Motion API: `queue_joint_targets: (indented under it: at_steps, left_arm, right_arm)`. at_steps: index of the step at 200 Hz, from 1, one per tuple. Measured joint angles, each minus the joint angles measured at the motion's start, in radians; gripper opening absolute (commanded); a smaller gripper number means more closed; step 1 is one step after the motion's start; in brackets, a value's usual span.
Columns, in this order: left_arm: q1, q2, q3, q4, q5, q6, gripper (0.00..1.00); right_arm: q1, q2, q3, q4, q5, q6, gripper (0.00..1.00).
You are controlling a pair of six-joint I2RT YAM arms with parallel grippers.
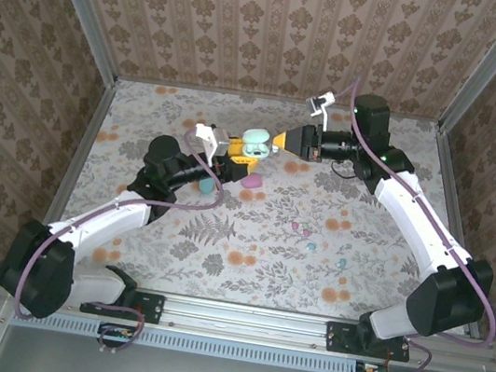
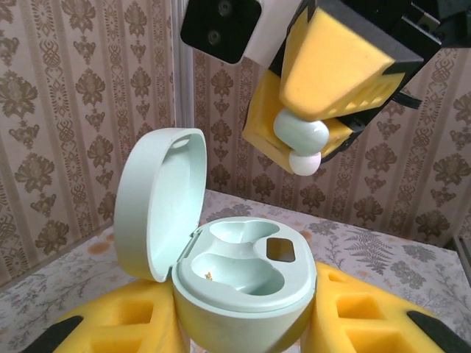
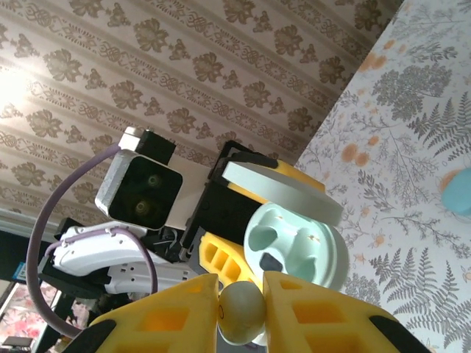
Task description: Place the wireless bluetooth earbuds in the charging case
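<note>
Left fingers (image 2: 110,331) clamp open mint-green egg-shaped plastic charging case (image 2: 243,276), lid up. Right fingers (image 3: 324,316) pinch pale mint plastic earbud (image 3: 241,312) just above it. Line bud over matching cavity, lower slowly, release only once seated; which cavity fits, can't tell.

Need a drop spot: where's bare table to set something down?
Free: table strip by the front rail, between arm bases; also far-left corner. Crowded: centre-back, where the left gripper holds the open mint case and the right gripper an earbud, the pink case nearer, and loose earbuds right of centre.
</note>
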Motion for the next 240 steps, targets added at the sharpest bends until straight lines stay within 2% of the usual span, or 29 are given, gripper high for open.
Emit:
queue_joint_targets:
  at_steps: [79, 240]
  left_arm:
    - [0.000, 0.003, 0.003, 0.015, 0.040, -0.016, 0.31]
    - [0.000, 0.018, 0.016, 0.021, 0.059, -0.026, 0.31]
  right_arm:
    - [0.034, 0.000, 0.021, -0.089, 0.067, -0.118, 0.23]
    - [0.055, 0.000, 0.021, -0.088, 0.116, -0.137, 0.23]
